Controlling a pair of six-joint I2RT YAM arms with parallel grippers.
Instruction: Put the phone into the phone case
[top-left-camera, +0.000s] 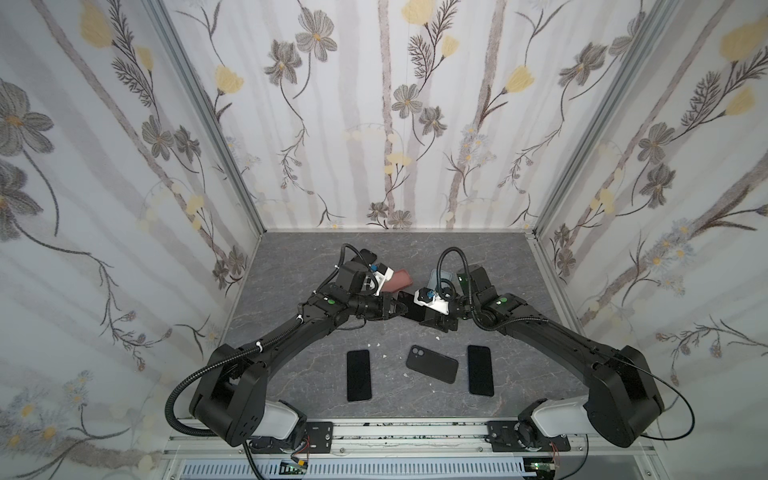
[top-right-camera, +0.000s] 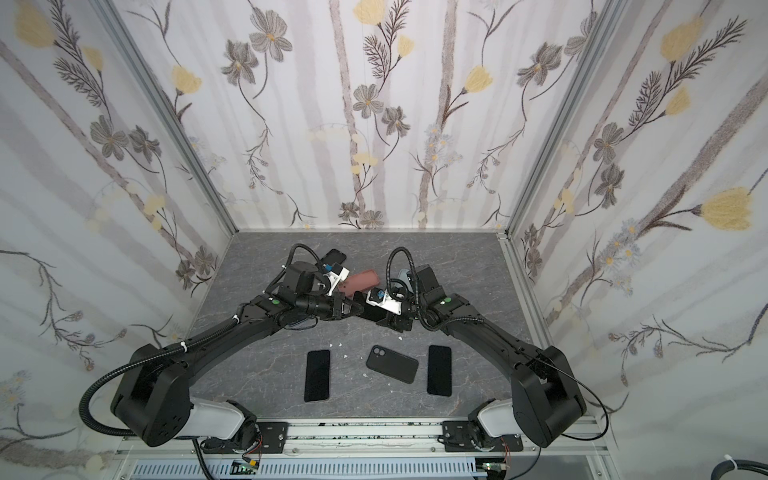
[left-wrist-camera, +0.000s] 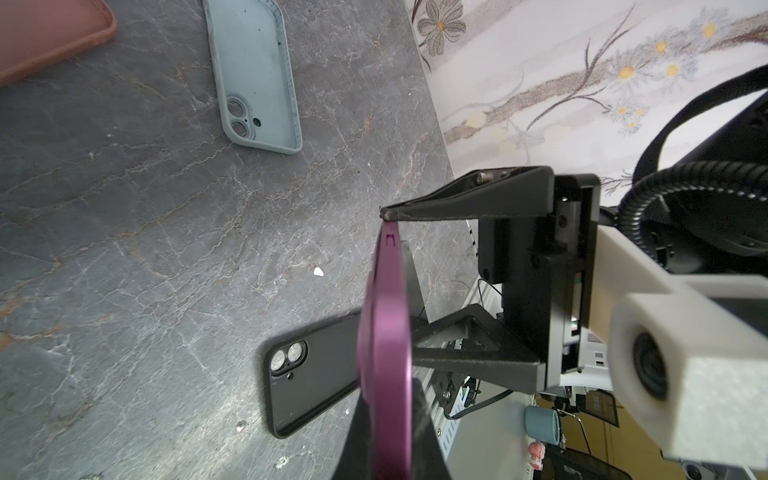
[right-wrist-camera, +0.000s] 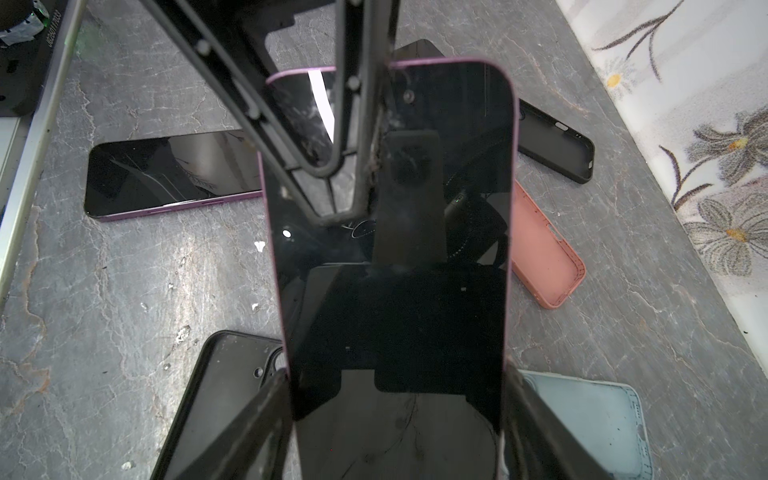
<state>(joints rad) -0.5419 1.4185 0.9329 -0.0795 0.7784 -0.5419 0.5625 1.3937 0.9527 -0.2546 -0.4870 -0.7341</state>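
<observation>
The grey table (top-left-camera: 519, 266) is spanned by both arms, which meet above its middle. Between them a purple-edged phone (right-wrist-camera: 395, 270) is held clear of the surface. Its long axis runs from one set of fingers to the other, and its dark screen is turned toward the right wrist camera.

Four open cases are seen on the table around the fingers. A black case (left-wrist-camera: 311, 386) lies directly beneath the held phone, inside up, a pink case (right-wrist-camera: 544, 253) and a second black one lie further off to one side, and a light blue case (left-wrist-camera: 257, 79) lies well apart.

The right gripper (right-wrist-camera: 397, 374) is clamped across the phone's width, one finger on each long edge, near one end. The left gripper (top-left-camera: 398, 309) is closed flat on the two faces at the opposite end.

The coming move is judged to turn on the black case. It lies below the fingers, close under the end held by the right gripper, so that arm is taken to be the nearer. The case's long axis appears to lie at an angle to the phone's, so a turn is likely to be needed before lowering. Which case is intended cannot be told for certain.
</observation>
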